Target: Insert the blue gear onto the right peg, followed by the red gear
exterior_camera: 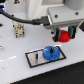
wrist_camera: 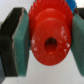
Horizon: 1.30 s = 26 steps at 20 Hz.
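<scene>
- Gripper (wrist_camera: pixel 49 42): jaws clenched on the red gear (wrist_camera: pixel 50 42); in the wrist view a teal pad (wrist_camera: pixel 22 42) presses flat on each side of its raised hub, no gap visible at either pad.
- Red gear faces the wrist camera, centre hole dark and open; the toothed rim shows beyond the hub, and part of the rim is cut off at the picture edge.
- Exterior view: red gear (exterior_camera: pixel 63 35) hangs between the jaws of the gripper (exterior_camera: pixel 63 36), clear of the table (exterior_camera: pixel 15 55), with open air under it.
- Below and toward the exterior view's left of the jaws: blue gear (exterior_camera: pixel 50 53) lying flat on the white plate (exterior_camera: pixel 35 59) with the black border, at the plate end nearer the jaws.
- Red gear and blue gear are apart; a strip of bare table shows between them.
- Right peg: a dark post sticking up through the centre of the blue gear's hub.
- Shorter pin (exterior_camera: pixel 39 56): a thin dark mark just beside the blue gear, on the side away from the jaws; blurred.
- Far from the jaws, toward the exterior view's left: a small beige and black object (exterior_camera: pixel 18 28) on the table, too blurred to identify.
- Arm body fills the space above the jaws; its upper part is cut off.
</scene>
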Tool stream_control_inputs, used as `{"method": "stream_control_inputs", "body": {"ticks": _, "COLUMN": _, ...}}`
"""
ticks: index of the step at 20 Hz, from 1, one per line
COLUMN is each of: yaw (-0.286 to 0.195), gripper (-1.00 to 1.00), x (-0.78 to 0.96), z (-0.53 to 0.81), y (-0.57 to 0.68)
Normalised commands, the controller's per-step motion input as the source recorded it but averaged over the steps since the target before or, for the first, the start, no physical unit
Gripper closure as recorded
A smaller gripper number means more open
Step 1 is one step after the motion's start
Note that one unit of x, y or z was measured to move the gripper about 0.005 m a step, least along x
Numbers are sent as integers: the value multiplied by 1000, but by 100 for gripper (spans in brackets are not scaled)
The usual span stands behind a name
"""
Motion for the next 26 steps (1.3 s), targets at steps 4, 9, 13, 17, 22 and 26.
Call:
{"method": "stream_control_inputs", "body": {"ticks": 4, "yaw": 0, "gripper": 100, "x": 288, "z": -69, "y": -151}}
{"method": "stream_control_inputs", "body": {"ticks": 9, "yaw": 0, "gripper": 100, "x": 222, "z": -105, "y": -93}}
{"method": "stream_control_inputs", "body": {"ticks": 13, "yaw": 0, "gripper": 100, "x": 97, "z": -232, "y": -111}}
{"method": "stream_control_inputs", "body": {"ticks": 17, "yaw": 0, "gripper": 100, "x": 46, "z": -163, "y": -150}}
{"method": "stream_control_inputs", "body": {"ticks": 22, "yaw": 0, "gripper": 100, "x": 27, "z": 118, "y": -111}}
{"method": "stream_control_inputs", "body": {"ticks": 26, "yaw": 0, "gripper": 100, "x": 37, "z": 277, "y": -324}}
